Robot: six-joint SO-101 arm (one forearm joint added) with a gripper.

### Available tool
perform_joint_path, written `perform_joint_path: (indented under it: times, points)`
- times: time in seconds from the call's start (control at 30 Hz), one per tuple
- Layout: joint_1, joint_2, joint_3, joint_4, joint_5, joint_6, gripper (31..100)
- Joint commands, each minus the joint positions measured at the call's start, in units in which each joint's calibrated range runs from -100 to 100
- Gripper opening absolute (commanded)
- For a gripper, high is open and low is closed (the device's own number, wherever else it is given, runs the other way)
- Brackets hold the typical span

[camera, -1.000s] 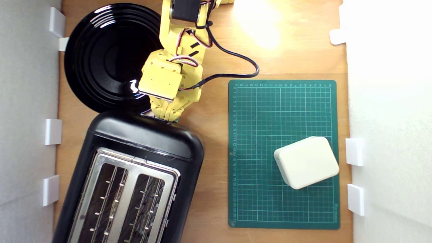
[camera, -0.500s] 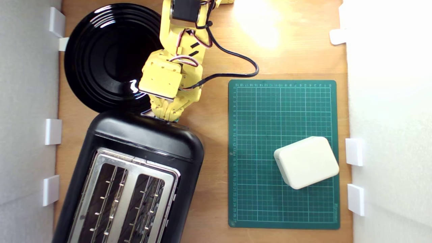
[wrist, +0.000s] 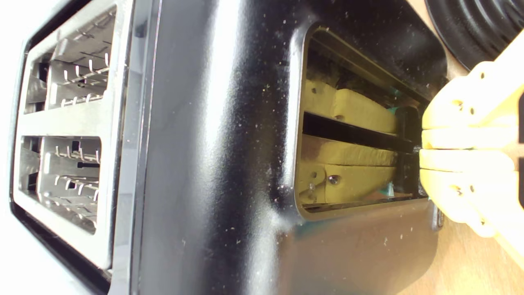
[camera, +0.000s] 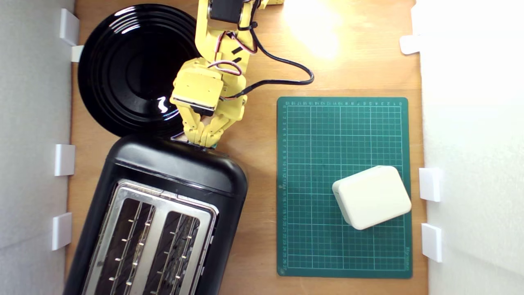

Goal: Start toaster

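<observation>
The glossy black toaster lies at the lower part of the exterior view's left, its two silver-rimmed slots empty. My yellow gripper points down at the toaster's end nearest the arm. In the wrist view the toaster fills the frame. My gripper has both fingers pressed together at the low end of the lever slot. The glossy panel mirrors the yellow fingers. A sliver of the teal lever knob peeks out beside the fingertips; the rest of the knob is hidden under them.
A round black plate lies just behind the toaster, touching the gripper's side. A green cutting mat on the exterior view's right carries a white box. A black cable loops from the arm. White walls with clips line both sides.
The wrist body has pulled back slightly toward the arm's base and tilted, while the fingertips stay at the toaster's end. Nothing else has moved.
</observation>
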Motion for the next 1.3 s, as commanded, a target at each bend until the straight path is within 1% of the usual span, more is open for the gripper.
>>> perform_joint_path:
  times: [0.0,0.2,0.47,0.6,0.87,1.27]
  points:
    - [0.0,6.1,5.7,-0.1,-0.2,-0.6,31.4]
    - [0.1,10.3,3.1,-0.2,-0.2,-0.7,31.4]
    - [-0.1,16.7,-2.0,0.2,-0.2,-2.8,31.4]
    - [-0.1,17.4,-2.2,0.0,-0.1,-2.9,31.4]
    - [-0.1,9.6,-1.6,0.1,0.1,-2.6,31.4]
    - [-0.1,1.8,-2.2,0.3,0.1,-2.5,31.4]
